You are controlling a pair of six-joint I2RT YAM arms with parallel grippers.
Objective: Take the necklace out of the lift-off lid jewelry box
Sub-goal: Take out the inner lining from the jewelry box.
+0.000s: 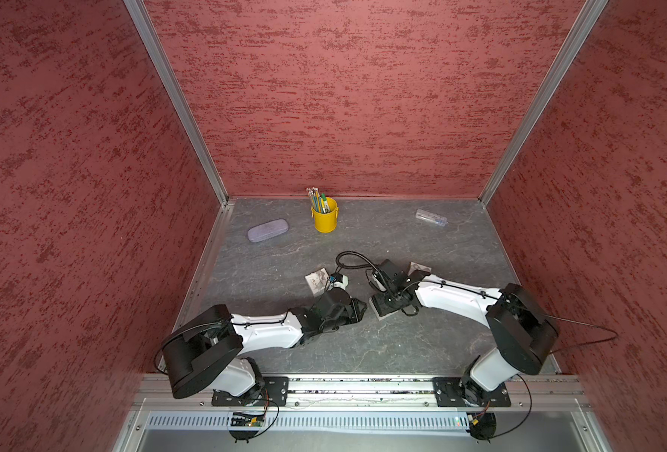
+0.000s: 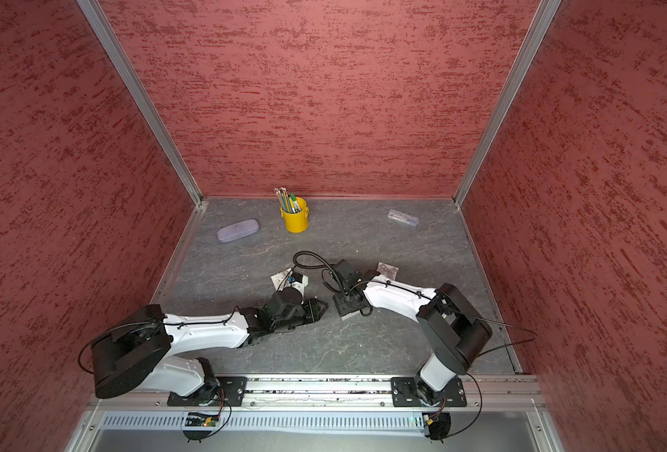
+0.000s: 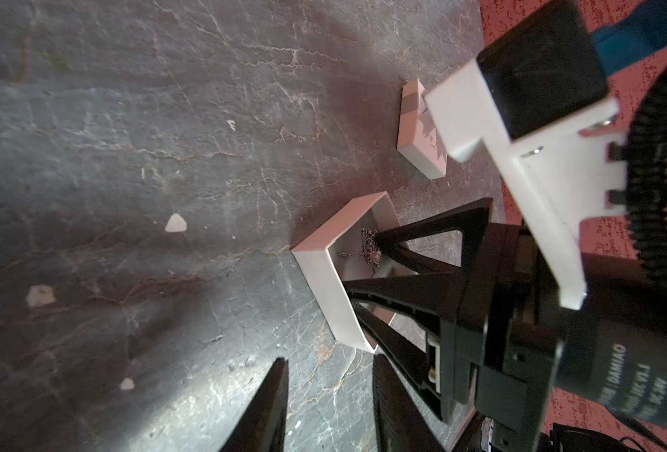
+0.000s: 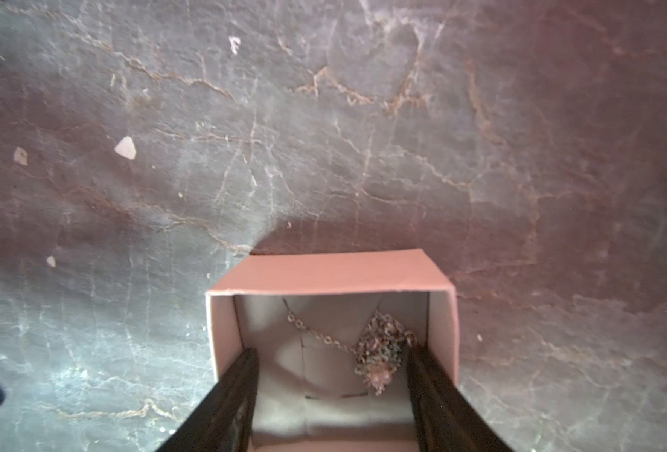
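Necklace point(image 4: 379, 348) bunched in the lidless box point(image 4: 336, 272); my right gripper point(image 4: 332, 403) straddles it, jaws apart, to pinch; left gripper point(image 3: 330, 364) parted, empty, clear.

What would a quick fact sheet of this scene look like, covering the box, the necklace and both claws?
Box: open, lid off, standing on the grey table
Lid: on the table, apart from the box
Necklace: bunched inside the box, next to one finger of the right gripper
Right gripper: open, fingers down in the box, not clamped on anything
Left gripper: open, empty, near the box
Background: yellow pencil cup, purple case
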